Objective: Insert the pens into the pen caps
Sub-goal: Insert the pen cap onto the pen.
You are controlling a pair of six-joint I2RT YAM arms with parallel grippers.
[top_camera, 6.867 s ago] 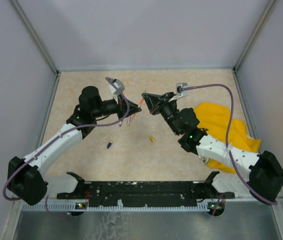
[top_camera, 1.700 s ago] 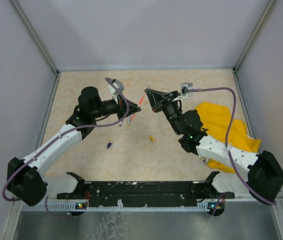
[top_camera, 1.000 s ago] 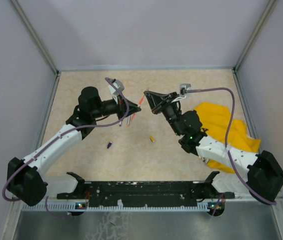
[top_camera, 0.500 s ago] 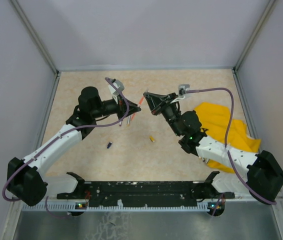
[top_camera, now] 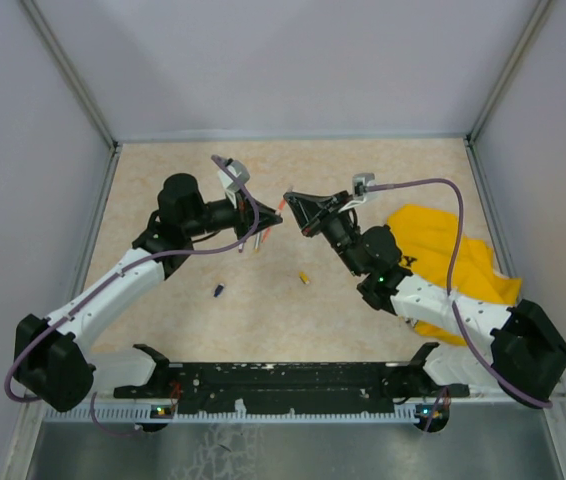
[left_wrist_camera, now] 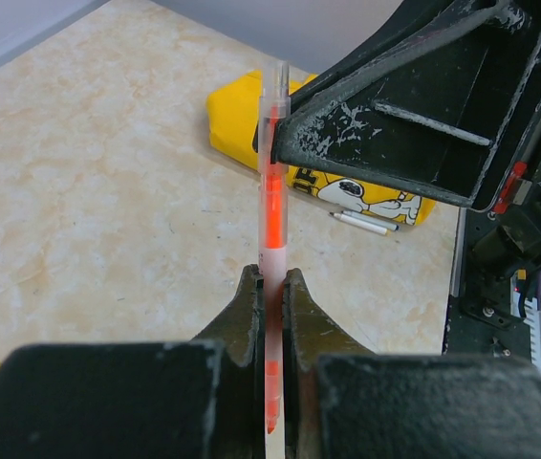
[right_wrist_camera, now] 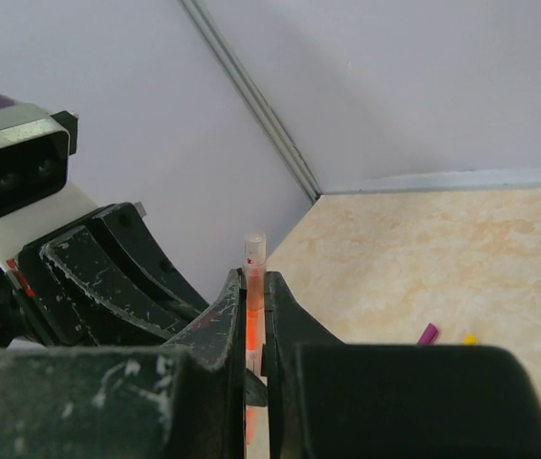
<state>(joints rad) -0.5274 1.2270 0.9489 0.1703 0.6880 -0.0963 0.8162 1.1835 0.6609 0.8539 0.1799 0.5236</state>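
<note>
An orange-pink pen [left_wrist_camera: 272, 215] with a clear end stands between the jaws of my left gripper [left_wrist_camera: 270, 277], which is shut on its barrel; the orange nib points back toward the palm. My right gripper [right_wrist_camera: 254, 277] is shut on the same pen [right_wrist_camera: 253, 287] near its clear end, crossing it from the right. In the top view the left gripper [top_camera: 270, 222] and the right gripper [top_camera: 291, 200] meet tip to tip above the table's middle, with the pen [top_camera: 280, 205] between them. A yellow pen cap [top_camera: 304, 277] and a dark blue pen cap [top_camera: 219, 291] lie on the table in front. A purple cap [right_wrist_camera: 427, 334] lies further back.
A yellow cloth [top_camera: 453, 262] with a cartoon print lies at the right, under the right arm, with a white pen [left_wrist_camera: 361, 222] beside it. More pens [top_camera: 254, 241] lie under the left gripper. Grey walls close in the table on three sides.
The right gripper has shifted a little left and down, closer to the left gripper, and now sits on the pen's end. The left arm has stayed still with the pen.
</note>
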